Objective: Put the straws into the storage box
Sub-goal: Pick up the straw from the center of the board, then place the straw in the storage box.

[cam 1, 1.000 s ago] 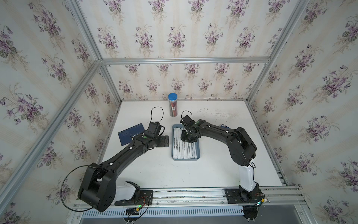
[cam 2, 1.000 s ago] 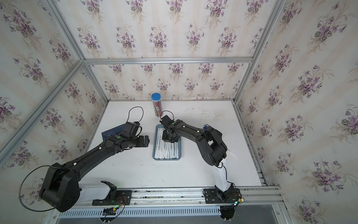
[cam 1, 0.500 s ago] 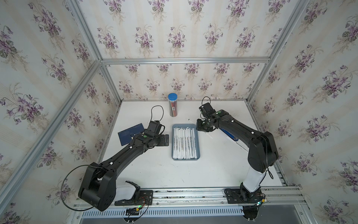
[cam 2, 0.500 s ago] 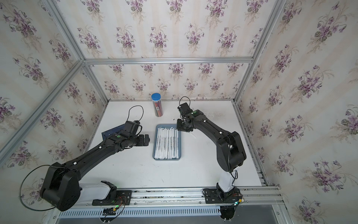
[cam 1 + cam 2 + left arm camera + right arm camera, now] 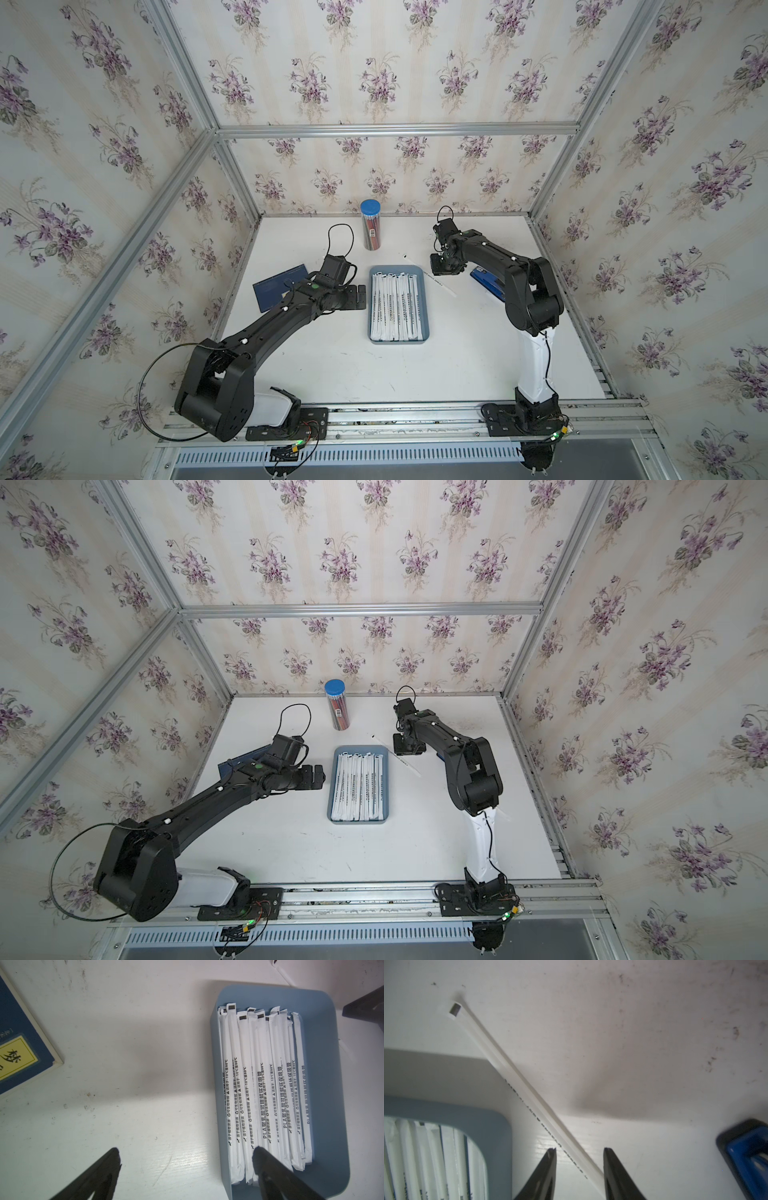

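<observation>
So the white counter (image 5: 332, 365) has the shallow blue-grey plastic storage box (image 5: 399, 341) mid-way, full of white paper-wrapped straws (image 5: 399, 303) side by side. The left end effector (image 5: 359, 297) sits just beside it, fingers wide apart, empty. The right end effector (image 5: 579, 1150) has its fingers apart, straddling one loose straw (image 5: 529, 1088) that lies on the counter by the box's corner.

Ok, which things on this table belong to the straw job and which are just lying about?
Job: storage box, straws in it, loose straw beside it, right hand above that straw.
Lying about: pencil tube, dark blue book, blue stapler.
</observation>
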Tool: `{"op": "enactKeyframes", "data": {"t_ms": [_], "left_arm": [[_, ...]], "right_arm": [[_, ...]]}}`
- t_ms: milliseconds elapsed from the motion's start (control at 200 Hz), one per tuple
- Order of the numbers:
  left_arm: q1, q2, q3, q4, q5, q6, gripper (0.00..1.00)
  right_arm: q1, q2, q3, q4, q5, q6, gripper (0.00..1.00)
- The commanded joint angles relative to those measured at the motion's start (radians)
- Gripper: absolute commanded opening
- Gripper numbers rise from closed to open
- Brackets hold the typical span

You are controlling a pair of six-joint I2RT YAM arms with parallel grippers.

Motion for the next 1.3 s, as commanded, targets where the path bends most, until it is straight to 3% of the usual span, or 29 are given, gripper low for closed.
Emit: {"op": "enactKeyframes", "data": {"t_ms": [0, 325, 430, 540, 754, 939, 1074, 1174, 1299], "left_arm": [[-0.003, 0.002, 0.010, -0.007, 0.011, -0.015, 1.00], [-0.009, 0.003, 0.021, -0.028, -0.001, -0.008, 1.00], [-0.009, 0.003, 0.023, -0.027, -0.002, -0.006, 1.00], [-0.008, 0.002, 0.024, -0.023, 0.001, -0.008, 1.00], [-0.010, 0.003, 0.029, -0.021, 0.001, -0.005, 1.00], [-0.009, -0.009, 0.023, -0.020, -0.005, -0.006, 1.00], [-0.010, -0.009, 0.012, -0.007, -0.007, -0.010, 1.00], [-0.010, -0.002, 0.012, 0.000, -0.002, -0.014, 1.00], [-0.010, -0.008, 0.015, -0.003, 0.001, -0.012, 1.00]], "right_arm": [[0.011, 0.042, 0.046, -0.001, -0.013, -0.022, 0.42], [0.043, 0.126, 0.067, -0.008, 0.005, 0.018, 0.37], [0.040, 0.133, 0.049, -0.018, 0.035, 0.047, 0.25], [0.035, 0.096, 0.000, -0.001, 0.043, 0.053, 0.17], [0.032, -0.056, -0.096, 0.004, 0.037, 0.065, 0.13], [0.046, -0.264, -0.203, -0.011, -0.070, 0.105, 0.12], [0.115, -0.381, -0.255, 0.006, -0.164, 0.198, 0.11], [0.215, -0.410, -0.310, 0.114, -0.245, 0.308, 0.11], [0.267, -0.386, -0.387, 0.300, -0.304, 0.455, 0.11]]}}
